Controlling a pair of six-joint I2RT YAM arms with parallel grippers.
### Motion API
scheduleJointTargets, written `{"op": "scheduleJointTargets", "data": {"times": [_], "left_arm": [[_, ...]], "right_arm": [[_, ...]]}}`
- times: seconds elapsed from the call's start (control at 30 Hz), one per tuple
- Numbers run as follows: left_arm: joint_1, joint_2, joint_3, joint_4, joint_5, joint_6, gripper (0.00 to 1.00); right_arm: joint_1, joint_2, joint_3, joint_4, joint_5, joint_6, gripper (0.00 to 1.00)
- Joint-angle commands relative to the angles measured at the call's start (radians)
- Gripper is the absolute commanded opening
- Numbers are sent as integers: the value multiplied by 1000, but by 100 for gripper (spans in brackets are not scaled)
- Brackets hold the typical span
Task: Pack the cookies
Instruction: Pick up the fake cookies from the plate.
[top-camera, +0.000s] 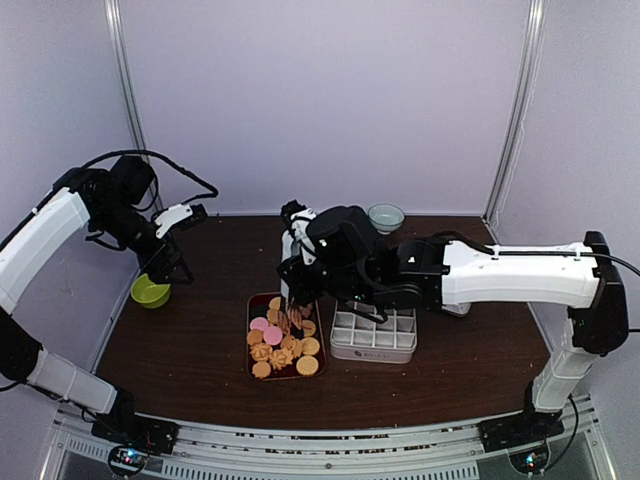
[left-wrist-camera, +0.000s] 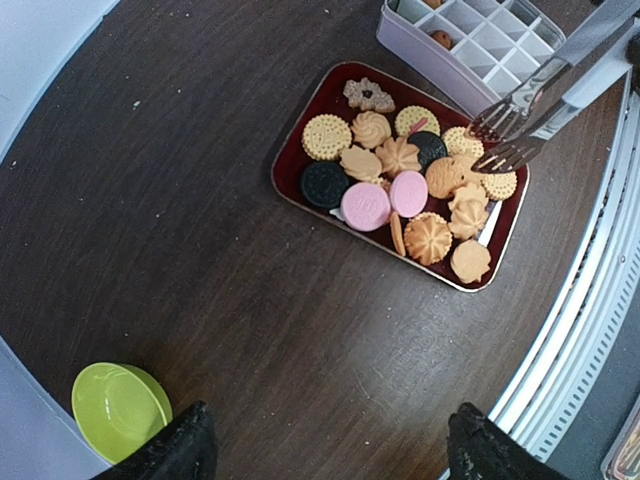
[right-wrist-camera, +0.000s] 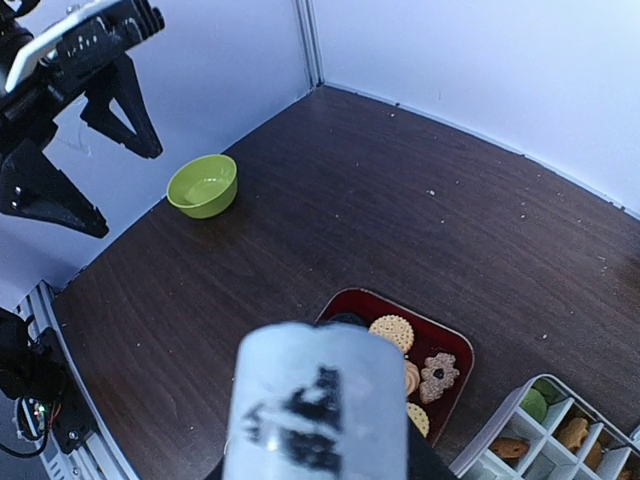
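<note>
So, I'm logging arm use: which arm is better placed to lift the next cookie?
Right. The right tool holds the metal tongs, tips over the cookies in the tray; the left tool hangs open by the green bowl, well aside.

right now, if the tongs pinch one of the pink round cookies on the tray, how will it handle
Probably stiff but brittle: the pink cookies are flat discs, so a hard pinch from the tongs might crack one. Their smooth-looking tops may slip. Lying flat on the tray, one should slide, not roll.
</note>
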Motion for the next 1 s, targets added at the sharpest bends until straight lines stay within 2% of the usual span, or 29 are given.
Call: {"op": "scheduleJointTargets", "data": {"times": [0.0, 0.37, 0.97], "left_arm": [[17, 6, -16, 8, 22, 18, 82], [60, 18, -50, 8, 44, 37, 82], [61, 10, -60, 2, 65, 43, 81]], "right_arm": [[11, 23, 29, 61, -72, 28, 33], [55, 97, 60, 52, -101, 28, 35], [76, 140, 45, 42, -24, 8, 40]]}}
